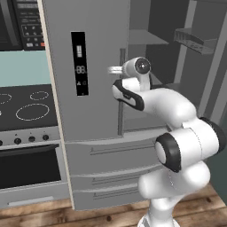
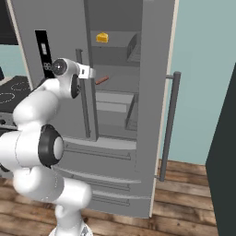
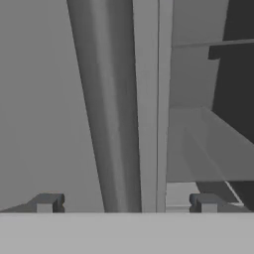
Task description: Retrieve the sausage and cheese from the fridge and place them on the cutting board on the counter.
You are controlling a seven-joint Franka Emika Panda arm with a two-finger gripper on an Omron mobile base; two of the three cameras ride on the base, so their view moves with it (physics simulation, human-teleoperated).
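Open fridge [image 2: 152, 69] holds one cheese [image 2: 102, 37], one sausage [image 2: 102, 80].

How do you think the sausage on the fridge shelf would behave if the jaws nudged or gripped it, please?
The sausage looks like a short round link, so a nudge would probably roll it along the shelf. It seems small and likely light. Gripping across its width seems safer than end to end.
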